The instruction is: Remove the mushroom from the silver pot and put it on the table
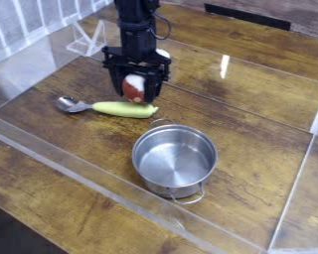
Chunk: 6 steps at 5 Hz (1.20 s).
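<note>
Hand (pixel 136 87) straddles the mushroom (pixel 135 88); grip unclear. Spoon (pixel 111 107) just beside, silver pot (pixel 174 159) nearer.

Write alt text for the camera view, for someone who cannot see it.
A black gripper points down over the mushroom between its fingers, just behind a yellow-green-handled spoon. The silver pot sits empty in front on the table.
</note>
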Tool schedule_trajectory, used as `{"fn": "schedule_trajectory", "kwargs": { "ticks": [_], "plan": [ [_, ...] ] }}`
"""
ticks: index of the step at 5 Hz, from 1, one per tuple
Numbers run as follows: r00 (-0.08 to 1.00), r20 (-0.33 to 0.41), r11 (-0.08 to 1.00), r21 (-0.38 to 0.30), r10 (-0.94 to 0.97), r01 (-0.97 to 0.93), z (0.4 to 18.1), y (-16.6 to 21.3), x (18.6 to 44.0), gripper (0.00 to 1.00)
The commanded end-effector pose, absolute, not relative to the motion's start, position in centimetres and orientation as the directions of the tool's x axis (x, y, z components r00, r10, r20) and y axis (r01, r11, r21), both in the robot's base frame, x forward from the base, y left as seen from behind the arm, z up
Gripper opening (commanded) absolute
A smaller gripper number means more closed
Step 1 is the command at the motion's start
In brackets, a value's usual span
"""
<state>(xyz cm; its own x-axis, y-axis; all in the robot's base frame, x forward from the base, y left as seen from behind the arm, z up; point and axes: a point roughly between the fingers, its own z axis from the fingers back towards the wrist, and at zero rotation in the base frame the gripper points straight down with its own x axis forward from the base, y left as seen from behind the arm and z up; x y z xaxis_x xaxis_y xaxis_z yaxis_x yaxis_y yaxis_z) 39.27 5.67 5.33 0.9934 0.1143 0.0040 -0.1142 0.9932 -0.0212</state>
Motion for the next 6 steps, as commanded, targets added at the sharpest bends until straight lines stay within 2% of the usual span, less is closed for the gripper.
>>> {"fn": "schedule_trajectory", "kwargs": {
  "ticks": [1, 2, 3, 4, 6],
  "plan": [
    [0.988, 0.072, 0.99, -0.02, 0.14, -0.138, 7.4, 6.7, 40.2, 0.0],
    [0.987, 0.07, 0.99, -0.021, 0.144, -0.143, 7.2, 6.8, 40.3, 0.0],
    [0.987, 0.065, 0.989, -0.023, 0.148, -0.147, 7.1, 6.8, 40.2, 1.0],
    [0.987, 0.059, 0.988, -0.024, 0.152, -0.151, 7.1, 6.7, 40.1, 1.0],
    [0.981, 0.136, 0.99, -0.043, 0.137, -0.132, 12.6, 6.6, 40.5, 1.0]
  ]
}}
